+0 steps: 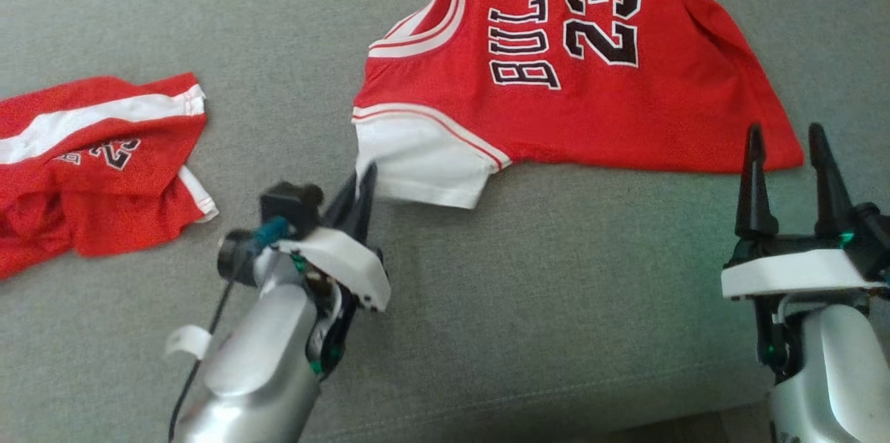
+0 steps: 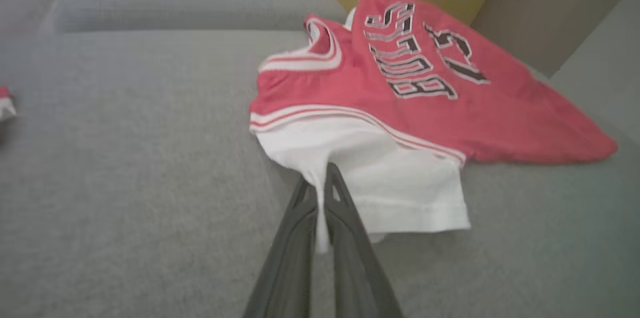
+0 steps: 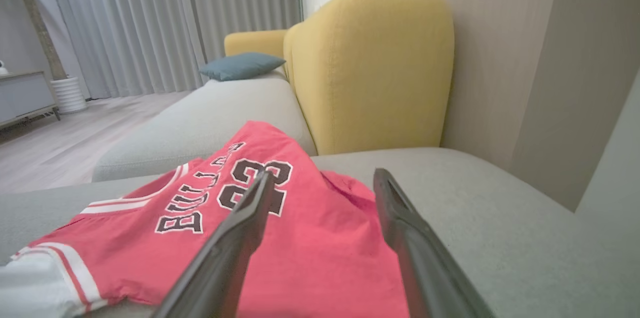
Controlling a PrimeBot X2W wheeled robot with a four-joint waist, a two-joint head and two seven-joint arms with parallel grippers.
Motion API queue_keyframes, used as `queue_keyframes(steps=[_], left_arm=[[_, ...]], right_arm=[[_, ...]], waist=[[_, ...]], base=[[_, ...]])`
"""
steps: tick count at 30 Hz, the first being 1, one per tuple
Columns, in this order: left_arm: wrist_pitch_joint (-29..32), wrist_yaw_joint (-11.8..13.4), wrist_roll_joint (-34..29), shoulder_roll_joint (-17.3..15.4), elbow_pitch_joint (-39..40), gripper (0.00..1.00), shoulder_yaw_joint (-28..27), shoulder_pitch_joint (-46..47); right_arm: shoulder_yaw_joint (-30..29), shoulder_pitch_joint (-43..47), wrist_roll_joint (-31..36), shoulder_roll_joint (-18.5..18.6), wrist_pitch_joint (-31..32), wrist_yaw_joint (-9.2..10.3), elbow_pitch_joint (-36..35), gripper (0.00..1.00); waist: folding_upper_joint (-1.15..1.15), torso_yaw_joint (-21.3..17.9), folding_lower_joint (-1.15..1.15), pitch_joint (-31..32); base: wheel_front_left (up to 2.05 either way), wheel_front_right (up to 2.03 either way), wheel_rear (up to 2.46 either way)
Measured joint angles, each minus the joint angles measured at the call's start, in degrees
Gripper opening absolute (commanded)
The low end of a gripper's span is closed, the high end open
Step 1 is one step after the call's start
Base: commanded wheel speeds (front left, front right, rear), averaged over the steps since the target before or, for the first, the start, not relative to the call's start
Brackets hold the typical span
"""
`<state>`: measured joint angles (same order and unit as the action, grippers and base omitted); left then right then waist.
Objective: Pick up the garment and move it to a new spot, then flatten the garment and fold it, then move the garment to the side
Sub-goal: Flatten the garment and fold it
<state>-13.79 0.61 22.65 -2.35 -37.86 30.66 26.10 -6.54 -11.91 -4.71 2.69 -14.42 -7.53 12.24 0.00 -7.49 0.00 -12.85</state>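
Garment [image 1: 556,102], a red jersey with a white sleeve [image 1: 417,165], is lying partly spread on the grey sofa [image 1: 556,304], its far part rising toward the yellow backrest [image 3: 370,58]; the left claw [image 1: 361,192] is pinching the near edge of that sleeve, fingers closed on the cloth; the right claw [image 1: 786,144] is waiting with its fingers spread near the red hem corner, holding nothing. For a clean pick-up, the right claw should be taking the hem corner before any lift, so that both ends are rising together and the cloth is hanging flat rather than bunching; the pinch on the sleeve looks thin, so a slow lift is advisable. Red shorts [image 1: 97,151] are lying well apart to the left, occupying that part of the seat; the backrest is limiting travel on the far side; a blue pillow [image 3: 240,66] is resting far off.
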Motion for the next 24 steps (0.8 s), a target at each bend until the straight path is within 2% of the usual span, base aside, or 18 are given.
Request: queue_keyframes(steps=[3,8,14,24], left_arm=[[-0.4,1.3,0.1,-0.2,7.3,0.00,-4.2,-0.4],[-0.5,1.7,-1.9,-0.3,17.0,0.00,-9.4,-3.8],[-0.5,0.6,-3.6,-0.3,20.0,0.00,-11.4,-7.9],[-0.5,-0.6,-4.4,-0.1,21.8,0.00,-12.6,-8.2]], right_arm=[[-0.8,-0.3,-2.6,0.0,2.0,0.00,3.7,1.00],[-2.1,-0.6,-6.4,-0.1,4.5,0.00,8.8,1.00],[-7.2,-4.0,-9.1,-0.1,5.8,0.00,17.9,1.00],[-10.9,-11.9,-9.4,-0.1,6.1,0.00,34.2,1.00]], waist=[[0.00,0.8,0.00,0.6],[0.00,1.6,0.00,0.8],[0.00,2.6,0.00,0.4],[0.00,4.4,0.00,-0.5]], base=[[0.00,0.00,0.00],[0.00,0.00,0.00],[0.00,0.00,0.00],[0.00,0.00,0.00]])
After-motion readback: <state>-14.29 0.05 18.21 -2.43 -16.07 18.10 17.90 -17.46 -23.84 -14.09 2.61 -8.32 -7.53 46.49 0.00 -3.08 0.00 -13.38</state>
